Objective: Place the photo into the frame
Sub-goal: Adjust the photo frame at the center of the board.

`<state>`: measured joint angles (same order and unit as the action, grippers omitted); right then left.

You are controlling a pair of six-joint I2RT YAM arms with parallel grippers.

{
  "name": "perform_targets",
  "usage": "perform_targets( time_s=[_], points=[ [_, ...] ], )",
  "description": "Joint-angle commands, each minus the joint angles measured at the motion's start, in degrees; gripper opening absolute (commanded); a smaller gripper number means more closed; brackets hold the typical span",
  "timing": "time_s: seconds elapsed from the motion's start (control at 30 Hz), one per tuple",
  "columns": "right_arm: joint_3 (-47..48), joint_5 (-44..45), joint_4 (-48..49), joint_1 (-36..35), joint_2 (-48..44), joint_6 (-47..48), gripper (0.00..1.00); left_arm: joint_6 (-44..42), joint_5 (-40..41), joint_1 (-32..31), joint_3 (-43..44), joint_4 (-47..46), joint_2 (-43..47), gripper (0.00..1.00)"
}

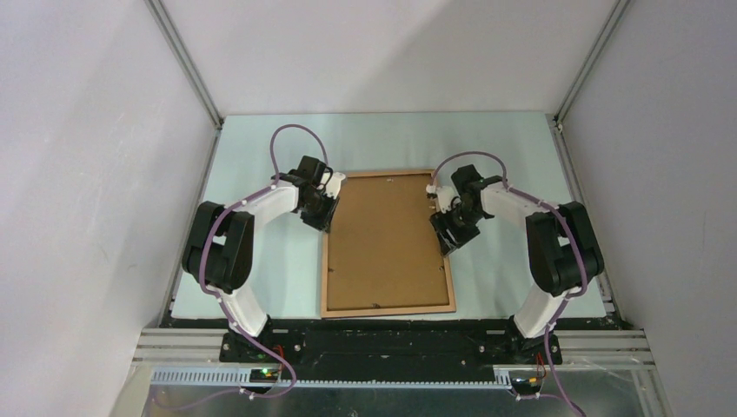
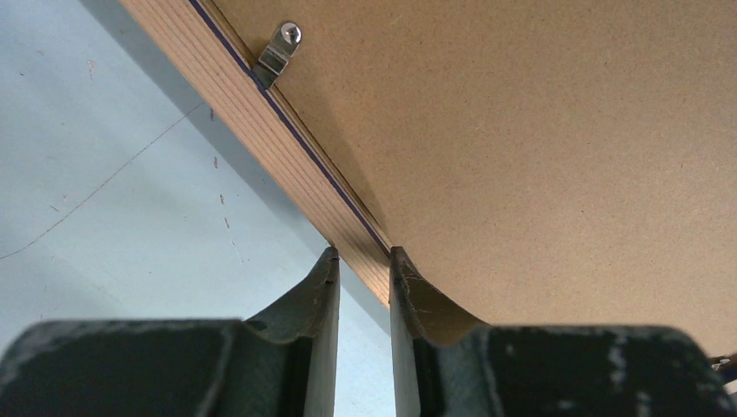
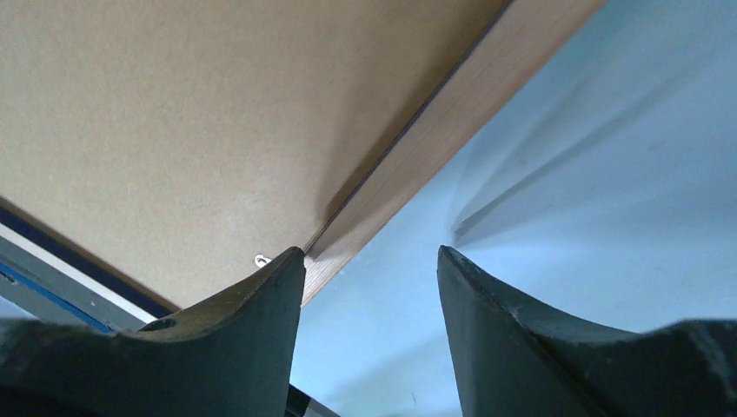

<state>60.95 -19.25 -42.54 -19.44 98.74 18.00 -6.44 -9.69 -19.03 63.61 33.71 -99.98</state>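
Note:
The frame lies face down in the middle of the table, its light wood rails around a brown backing board. The photo is hidden from every view. My left gripper sits at the frame's left rail. In the left wrist view its narrow-set fingers straddle the wood rail and close on it. My right gripper is at the right rail. In the right wrist view it stands open, one fingertip by the rail, with the rail and some table between the jaws.
A small metal clip holds the board at the left rail, and another clip shows near the right fingertip. The pale mat is ringed by white walls with aluminium posts. The arm bases stand on a black bar.

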Motion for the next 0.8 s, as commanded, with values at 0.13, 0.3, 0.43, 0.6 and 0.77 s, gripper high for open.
perform_targets(
  time_s=[0.13, 0.3, 0.43, 0.6, 0.77],
  points=[
    [7.5, -3.2, 0.4, 3.0, 3.7, -6.1, 0.62, -2.5, 1.6, 0.4, 0.8, -0.8, -1.2, 0.01],
    [10.3, -2.6, 1.0, 3.0, 7.0, -8.4, 0.61, -2.5, 1.6, 0.5, 0.9, -0.8, -1.1, 0.01],
    [11.0, -2.5, 1.4, 3.1, 8.7, -9.0, 0.58, -2.5, 1.7, 0.5, 0.9, -0.8, -1.0, 0.01],
    [11.1, -2.0, 1.6, 3.1, 10.0, -9.2, 0.49, -2.5, 1.8, 0.6, 0.8, -0.8, -0.8, 0.01],
    [11.2, -1.3, 1.7, 3.1, 10.5, -8.6, 0.32, -2.4, 1.7, 0.6, 0.7, -0.8, -0.5, 0.04]
  ],
)
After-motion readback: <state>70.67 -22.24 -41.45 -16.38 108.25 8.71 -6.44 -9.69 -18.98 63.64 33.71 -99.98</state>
